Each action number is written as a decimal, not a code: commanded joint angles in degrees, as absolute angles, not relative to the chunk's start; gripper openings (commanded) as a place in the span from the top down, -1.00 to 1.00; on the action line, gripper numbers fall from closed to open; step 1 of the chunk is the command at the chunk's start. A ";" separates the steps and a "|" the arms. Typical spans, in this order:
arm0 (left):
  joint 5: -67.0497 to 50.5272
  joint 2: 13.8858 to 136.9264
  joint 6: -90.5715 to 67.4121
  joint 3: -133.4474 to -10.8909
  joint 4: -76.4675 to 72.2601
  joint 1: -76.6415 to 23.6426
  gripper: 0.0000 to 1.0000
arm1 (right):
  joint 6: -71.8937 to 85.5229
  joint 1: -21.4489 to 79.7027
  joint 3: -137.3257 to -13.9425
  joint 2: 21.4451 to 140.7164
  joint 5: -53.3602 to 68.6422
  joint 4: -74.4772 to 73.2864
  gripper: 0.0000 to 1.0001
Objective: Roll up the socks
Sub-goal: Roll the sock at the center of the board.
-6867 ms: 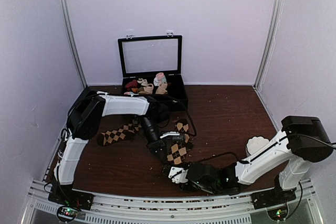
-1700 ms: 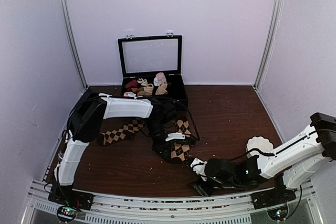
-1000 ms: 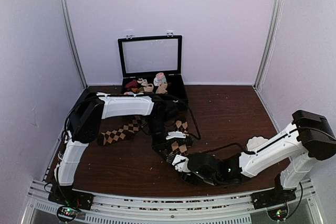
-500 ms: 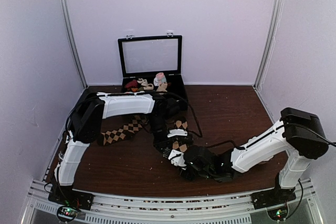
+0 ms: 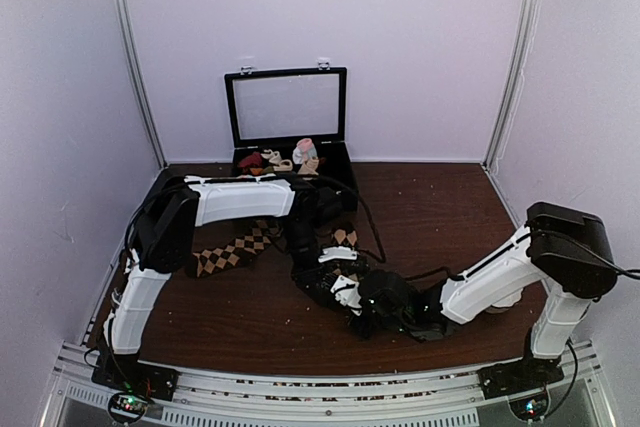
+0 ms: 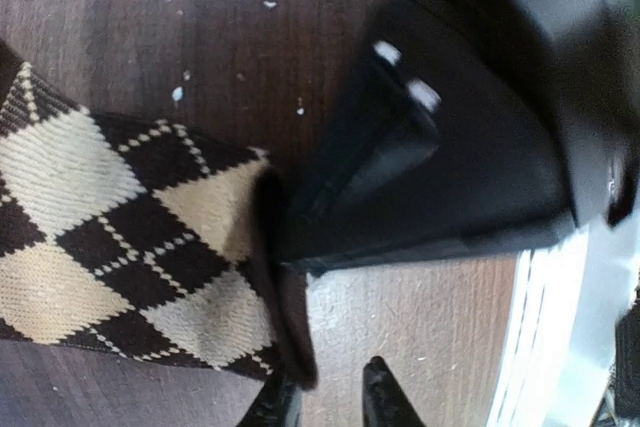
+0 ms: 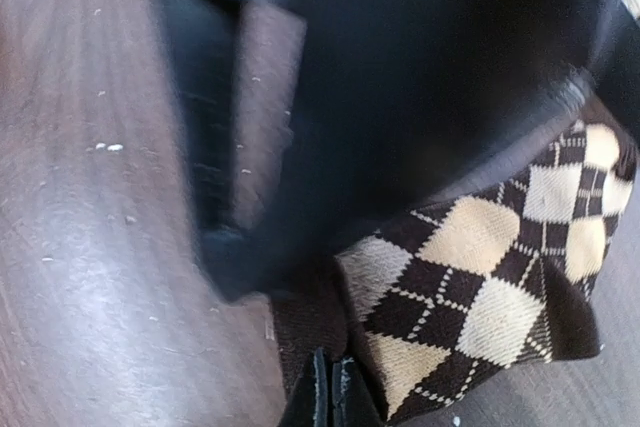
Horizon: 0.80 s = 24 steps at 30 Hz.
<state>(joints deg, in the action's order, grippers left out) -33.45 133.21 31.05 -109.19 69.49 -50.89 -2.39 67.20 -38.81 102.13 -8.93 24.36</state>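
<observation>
One dark brown argyle sock [image 5: 346, 238] lies at the table's middle, mostly under both grippers. The second sock [image 5: 232, 247] lies flat to its left. My left gripper [image 5: 322, 269] is over the near end of the middle sock. In the left wrist view its fingertips [image 6: 325, 405] stand a little apart, with the sock's dark hem [image 6: 285, 337] by the left tip and bare table between them. My right gripper [image 5: 346, 293] meets it from the right. In the right wrist view its tips [image 7: 331, 394] are together on the brown edge of the sock [image 7: 500, 287].
An open black case [image 5: 342, 179] with small sock rolls stands at the back of the table. The black body of the right gripper [image 6: 470, 147] fills the left wrist view. The left gripper's body [image 7: 400, 77] crowds the right wrist view. A cable loops by the sock.
My right arm has swung in from the front right, and its gripper has moved left and back up to the sock beside the left gripper. The left gripper has barely moved.
</observation>
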 commanded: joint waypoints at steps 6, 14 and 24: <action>-33.78 127.36 32.03 -103.35 63.13 -49.70 0.09 | 9.37 61.10 -35.47 104.67 5.31 29.11 1.00; -30.49 116.21 36.68 -90.64 51.90 -48.80 -0.65 | 19.05 54.42 -34.19 108.68 17.82 33.96 1.00; -35.06 109.35 47.32 -82.55 46.85 -51.11 -0.56 | 22.21 51.82 -35.35 111.34 20.63 29.35 1.00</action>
<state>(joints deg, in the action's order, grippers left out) -31.90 111.18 39.20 -85.14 49.28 -49.34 19.75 52.88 -36.10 108.22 21.19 40.32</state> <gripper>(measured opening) 0.801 0.016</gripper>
